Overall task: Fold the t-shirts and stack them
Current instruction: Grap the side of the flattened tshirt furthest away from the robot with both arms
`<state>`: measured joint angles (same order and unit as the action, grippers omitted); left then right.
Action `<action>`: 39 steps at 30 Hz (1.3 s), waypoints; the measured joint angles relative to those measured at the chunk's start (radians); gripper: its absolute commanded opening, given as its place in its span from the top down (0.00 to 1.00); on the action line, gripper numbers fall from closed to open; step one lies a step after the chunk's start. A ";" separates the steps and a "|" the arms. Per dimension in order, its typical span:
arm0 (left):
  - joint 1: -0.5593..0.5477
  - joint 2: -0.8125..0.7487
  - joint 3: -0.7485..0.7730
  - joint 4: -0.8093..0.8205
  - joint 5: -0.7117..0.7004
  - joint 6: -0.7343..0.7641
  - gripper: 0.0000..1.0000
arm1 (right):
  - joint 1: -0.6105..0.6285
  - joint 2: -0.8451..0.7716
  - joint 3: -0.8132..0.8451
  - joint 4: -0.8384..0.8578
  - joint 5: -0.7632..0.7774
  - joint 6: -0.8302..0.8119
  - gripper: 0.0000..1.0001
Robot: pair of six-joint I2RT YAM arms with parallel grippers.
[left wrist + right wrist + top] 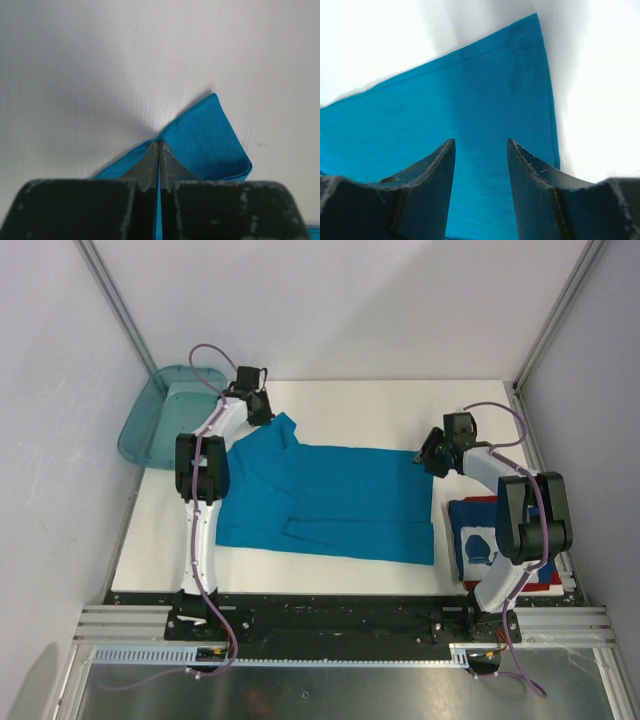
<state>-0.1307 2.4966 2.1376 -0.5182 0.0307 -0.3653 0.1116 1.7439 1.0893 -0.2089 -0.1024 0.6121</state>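
Observation:
The teal-blue t-shirt [330,500] lies partly folded across the middle of the white table. My left gripper [262,412] is shut on a corner of it at the far left; the left wrist view shows the cloth [210,140] pinched between the closed fingers [150,162]. My right gripper [424,457] is open over the shirt's far right corner; the right wrist view shows teal cloth [470,90] beneath the spread fingers [435,170]. The folded dark blue t-shirt [478,535] with white print and red edge lies at the near right, partly hidden by the right arm.
A translucent teal plastic bin [160,415] sits on the table's far left corner. Metal frame posts stand at the back corners. The arm bases and a rail run along the near edge.

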 measured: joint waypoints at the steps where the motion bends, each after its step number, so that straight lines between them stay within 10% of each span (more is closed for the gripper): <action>1: 0.000 0.000 0.000 0.000 -0.003 0.000 1.00 | -0.003 0.001 0.001 0.000 0.002 -0.002 0.50; 6: 0.000 0.000 0.004 0.000 -0.043 0.020 0.98 | -0.011 0.007 0.002 -0.002 0.008 -0.006 0.50; 17: 0.000 0.000 0.014 -0.010 -0.082 0.092 0.61 | -0.016 0.015 0.002 -0.003 0.011 -0.013 0.50; 39: -0.008 0.037 0.152 -0.148 -0.090 0.103 0.49 | -0.044 0.015 0.002 -0.013 -0.002 -0.037 0.50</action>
<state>-0.1387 2.5336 2.2898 -0.6662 -0.0589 -0.2623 0.0677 1.7588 1.0908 -0.2214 -0.1043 0.5751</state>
